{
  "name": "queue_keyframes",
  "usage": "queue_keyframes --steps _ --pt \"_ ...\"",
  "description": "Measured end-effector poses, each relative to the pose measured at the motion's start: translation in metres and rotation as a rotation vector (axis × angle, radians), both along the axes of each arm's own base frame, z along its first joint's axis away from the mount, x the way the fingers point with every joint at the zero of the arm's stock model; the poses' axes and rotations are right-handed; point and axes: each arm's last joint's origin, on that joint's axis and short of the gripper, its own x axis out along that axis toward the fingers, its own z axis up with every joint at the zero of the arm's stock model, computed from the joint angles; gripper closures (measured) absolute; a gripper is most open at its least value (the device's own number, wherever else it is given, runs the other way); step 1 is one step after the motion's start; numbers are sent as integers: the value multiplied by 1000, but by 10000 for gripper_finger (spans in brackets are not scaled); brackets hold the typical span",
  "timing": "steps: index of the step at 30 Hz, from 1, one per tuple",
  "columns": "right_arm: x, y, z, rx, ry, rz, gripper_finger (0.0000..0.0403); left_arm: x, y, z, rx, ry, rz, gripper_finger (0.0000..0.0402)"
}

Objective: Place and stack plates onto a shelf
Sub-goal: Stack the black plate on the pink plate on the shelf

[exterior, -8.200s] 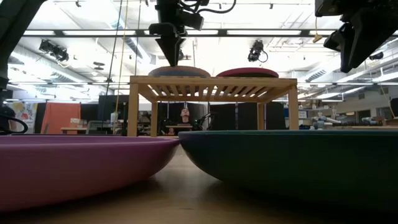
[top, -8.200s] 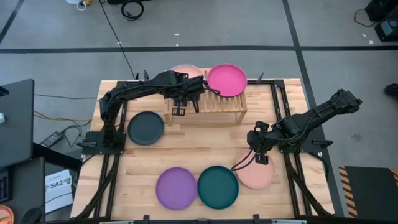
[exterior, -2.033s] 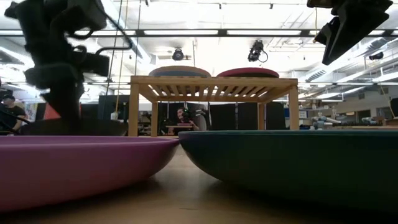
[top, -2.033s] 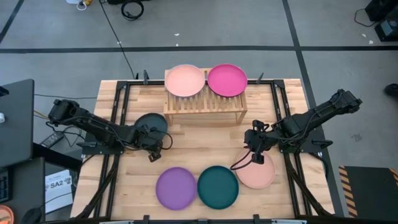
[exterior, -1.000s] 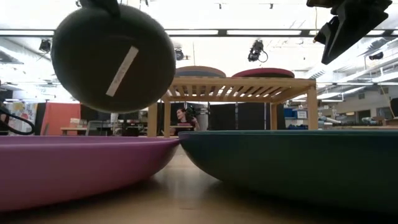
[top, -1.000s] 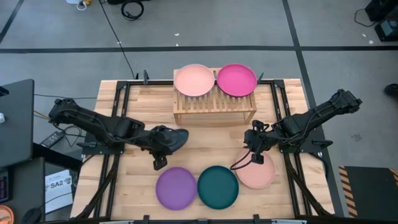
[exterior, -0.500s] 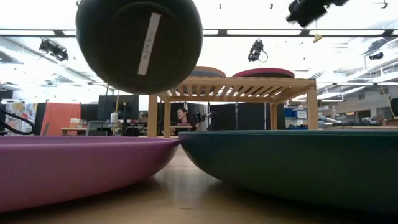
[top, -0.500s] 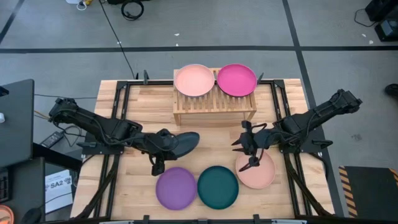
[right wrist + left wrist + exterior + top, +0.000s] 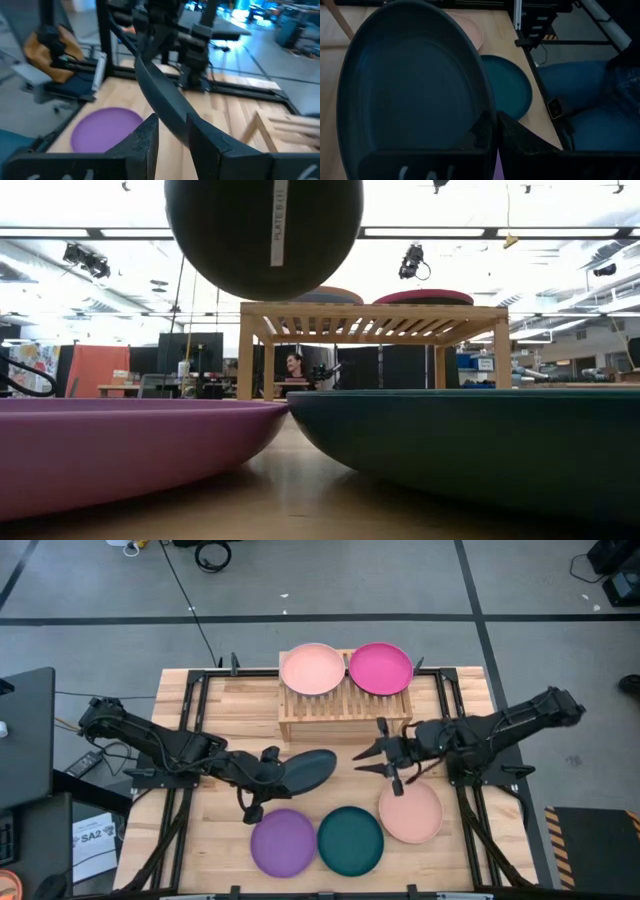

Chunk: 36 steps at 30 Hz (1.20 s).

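A charcoal plate (image 9: 305, 770) hangs tilted over the table's middle, and my left gripper (image 9: 268, 768) is shut on it. In the low view its underside (image 9: 264, 235), with a white label, faces the near edge. My right gripper (image 9: 357, 762) stands open just right of the plate's right rim, pointing left. In the right wrist view that rim (image 9: 160, 100) runs ahead between the fingers, and I see no touch. A peach plate (image 9: 312, 669) and a magenta plate (image 9: 380, 668) rest on the shelf (image 9: 345, 718). My left gripper pinches the charcoal plate's rim (image 9: 490, 112) at its left end, one finger on the hollow face and one finger (image 9: 520, 142) on the underside. The fingers come slanting down from the table's left. The plate is lifted clear and tipped steeply, underside toward the near edge.
A purple plate (image 9: 283, 843), a dark teal plate (image 9: 350, 839) and a second peach plate (image 9: 410, 811) lie in a row near the table's front edge. A person's legs (image 9: 590, 95) show beyond that edge. Bare planks lie left of the shelf.
My left gripper has carried the charcoal plate toward the table's right and upward, and the plate has turned so its label stands upright. My right gripper has left the spot above the near peach plate, gone left and a little far toward the charcoal plate, and turned about.
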Motion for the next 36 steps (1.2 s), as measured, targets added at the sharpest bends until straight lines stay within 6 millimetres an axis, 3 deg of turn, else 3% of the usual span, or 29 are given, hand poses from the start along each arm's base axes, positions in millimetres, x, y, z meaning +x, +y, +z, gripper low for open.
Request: queue_keyframes --steps 9,16,36 --pt "18 -25 -8 58 11 119 298 1 0 2 7 -23 -10 381" --pt "37 -36 -21 0 4 174 298 1 0 1 7 -21 -8 381" --pt "65 -38 -54 24 59 336 303 1 0 1 -3 -12 -19 381"
